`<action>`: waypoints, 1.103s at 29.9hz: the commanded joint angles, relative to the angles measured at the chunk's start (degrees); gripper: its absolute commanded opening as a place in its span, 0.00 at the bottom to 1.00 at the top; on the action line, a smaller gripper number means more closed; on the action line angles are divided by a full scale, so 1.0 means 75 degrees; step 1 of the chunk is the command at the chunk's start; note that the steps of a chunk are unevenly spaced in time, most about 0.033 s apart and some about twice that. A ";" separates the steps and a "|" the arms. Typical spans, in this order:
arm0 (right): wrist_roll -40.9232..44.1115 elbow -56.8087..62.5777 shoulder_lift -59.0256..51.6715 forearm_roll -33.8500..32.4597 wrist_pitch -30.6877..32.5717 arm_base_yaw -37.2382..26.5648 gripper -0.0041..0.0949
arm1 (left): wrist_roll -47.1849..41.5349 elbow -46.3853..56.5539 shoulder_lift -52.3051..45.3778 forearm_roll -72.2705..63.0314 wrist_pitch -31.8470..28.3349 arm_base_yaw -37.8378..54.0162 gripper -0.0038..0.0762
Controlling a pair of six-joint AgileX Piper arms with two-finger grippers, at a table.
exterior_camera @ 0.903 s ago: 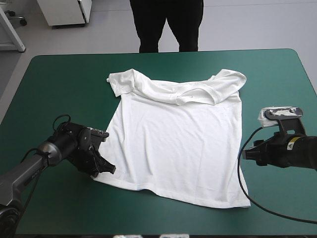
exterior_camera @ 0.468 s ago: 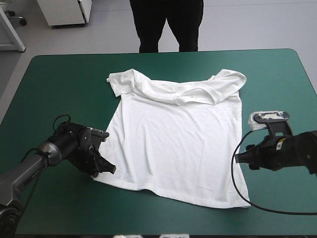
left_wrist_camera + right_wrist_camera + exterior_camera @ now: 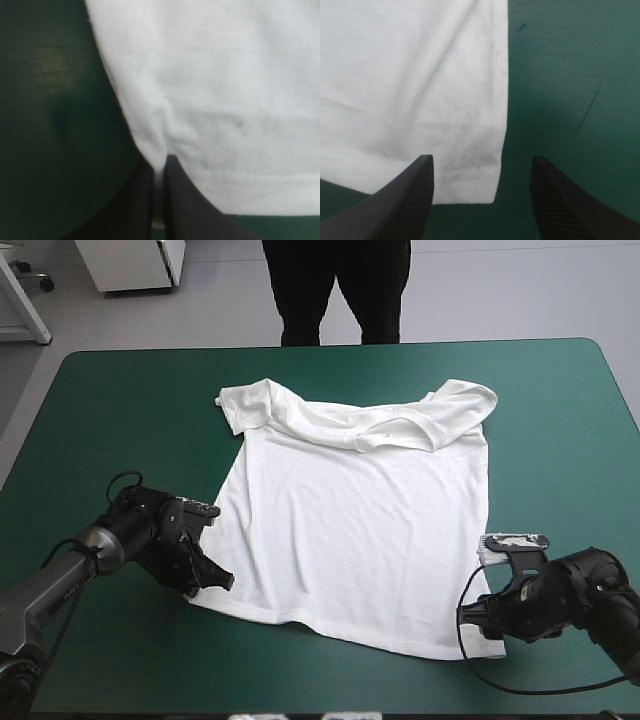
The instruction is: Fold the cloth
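The white T-shirt (image 3: 360, 530) lies spread flat on the teal-green table, collar toward the far edge and hem toward the near edge. My left gripper (image 3: 215, 580) sits at the hem's left corner, shut on the T-shirt. The left wrist view shows a pinch of white T-shirt (image 3: 225, 100) caught between the nearly closed fingers of the left gripper (image 3: 159, 160). My right gripper (image 3: 478, 615) is low at the hem's right corner. In the right wrist view the right gripper (image 3: 482, 162) stands open, and that corner of the T-shirt (image 3: 410, 90) lies flat between its fingers.
Teal-green cover (image 3: 560, 410) shows on every side of the shirt, widest at the left and right. Both sleeves stick out at the shirt's far corners. The table's near edge runs close behind both grippers.
My right gripper has moved toward the near edge and in toward the shirt, from beside its right side to the hem's right corner. The left gripper and the shirt have stayed put.
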 commanded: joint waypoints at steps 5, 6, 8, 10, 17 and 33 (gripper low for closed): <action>0.0043 0.0469 0.0308 0.0089 -0.0718 0.0020 0.59 | -0.0077 0.0123 0.0198 0.0538 -0.0642 0.0021 0.04; -0.0028 0.0488 0.0432 0.0180 -0.0769 0.0020 0.59 | -0.0077 0.0123 0.0198 0.0538 -0.0642 0.0021 0.04; -0.0127 0.0488 0.0758 0.0398 -0.0996 0.0020 0.58 | -0.0077 0.0123 0.0198 0.0538 -0.0642 0.0021 0.04; -0.0088 0.0488 0.1068 0.0475 -0.1132 0.0020 0.56 | -0.0077 0.0123 0.0198 0.0538 -0.0642 0.0021 0.04; -0.0276 0.0488 0.1834 0.0758 -0.1109 0.0020 0.16 | -0.0077 0.0123 0.0198 0.0538 -0.0644 0.0021 0.04; 0.0081 -0.2128 0.0515 -0.0740 -0.0209 0.0003 0.02 | -0.0077 -0.1704 -0.1330 0.0231 0.0299 0.0021 0.04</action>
